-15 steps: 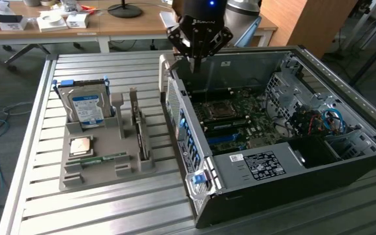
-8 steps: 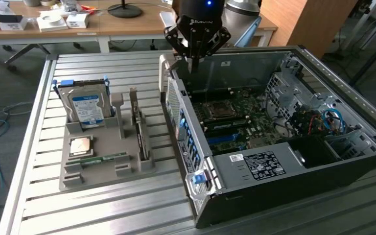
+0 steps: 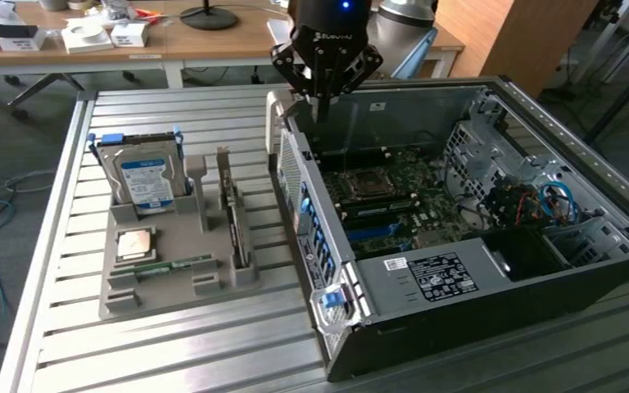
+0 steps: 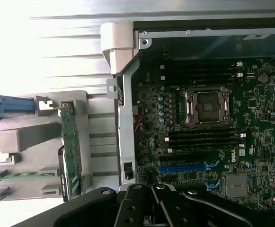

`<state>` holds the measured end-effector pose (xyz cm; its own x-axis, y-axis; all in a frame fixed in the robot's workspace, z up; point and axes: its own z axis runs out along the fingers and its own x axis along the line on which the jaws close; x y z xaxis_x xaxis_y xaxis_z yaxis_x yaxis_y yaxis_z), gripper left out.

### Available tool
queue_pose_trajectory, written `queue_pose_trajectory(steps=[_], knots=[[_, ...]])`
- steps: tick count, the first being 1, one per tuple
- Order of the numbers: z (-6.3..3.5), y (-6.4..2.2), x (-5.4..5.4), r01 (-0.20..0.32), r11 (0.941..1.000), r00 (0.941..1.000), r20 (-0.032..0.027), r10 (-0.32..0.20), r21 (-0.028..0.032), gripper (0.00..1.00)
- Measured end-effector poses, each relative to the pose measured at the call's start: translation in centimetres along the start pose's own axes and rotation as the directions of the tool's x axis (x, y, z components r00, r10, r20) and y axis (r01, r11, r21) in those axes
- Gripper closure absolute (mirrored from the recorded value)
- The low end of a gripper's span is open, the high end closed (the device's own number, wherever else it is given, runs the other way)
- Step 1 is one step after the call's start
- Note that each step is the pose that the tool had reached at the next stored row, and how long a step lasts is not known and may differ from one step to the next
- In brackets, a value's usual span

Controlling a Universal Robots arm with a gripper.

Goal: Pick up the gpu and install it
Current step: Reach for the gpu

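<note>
Gpu [image 3: 230, 214]: thin dark-green card w/ a pale metal bracket at one end. It stands on edge in a slot of a grey holder tray [image 3: 124, 303], which sits on a slatted metal table [image 3: 183, 352]. Nothing grips the gpu. In the wrist view it shows edge-on as a narrow green strip.

Same tray, toward the exterior view's left: a hard drive [image 3: 145, 180] w/ blue-white label, upright. In front of it lie a square CPU chip [image 3: 137, 243], flat, & a narrow green memory stick [image 3: 164, 265].

Just beside the tray, on the exterior view's right: an open PC case [image 3: 490, 327] w/ its motherboard [image 3: 386, 201] & CPU socket [image 4: 207, 105] exposed.

Black gripper [image 3: 317, 110] hangs over the case's far corner on the tray side, well apart from the gpu. Its fingers are pressed together, gripping nothing.
</note>
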<state>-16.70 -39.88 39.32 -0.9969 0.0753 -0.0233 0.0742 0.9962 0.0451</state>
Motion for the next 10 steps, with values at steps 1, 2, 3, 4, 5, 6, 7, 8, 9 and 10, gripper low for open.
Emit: queue_pose_trajectory(steps=[1,2,3,4,5,6,7,8,9,10], knots=[[0.00,0.00,0.05,0.000,1.0000,1.0000,0.0000,0.000,0.0000,0.89],[0.00,-0.01,0.11,0.000,1.0000,1.0000,0.0000,0.000,0.0000,0.89],[-0.01,-0.02,0.22,0.000,1.0000,1.0000,0.0000,0.000,0.0000,0.89],[-0.01,-0.03,0.34,0.000,1.0000,1.0000,0.0000,0.000,0.0000,0.89],[-0.01,-0.03,0.40,0.000,1.0000,1.0000,0.0000,0.000,0.0000,0.89],[-0.01,-0.04,0.53,0.000,1.0000,1.0000,0.0000,0.000,0.0000,0.89],[-0.02,-0.05,0.60,0.000,1.0000,1.0000,-0.0001,0.000,0.0000,0.89],[-0.02,-0.05,0.69,0.000,1.0000,1.0000,0.0000,0.000,0.0001,0.89],[-0.02,-0.06,0.77,0.000,1.0000,1.0000,0.0000,0.000,0.0000,0.89],[-0.03,-0.06,0.85,0.000,1.0000,1.0000,-0.0001,0.000,0.0001,0.89]])
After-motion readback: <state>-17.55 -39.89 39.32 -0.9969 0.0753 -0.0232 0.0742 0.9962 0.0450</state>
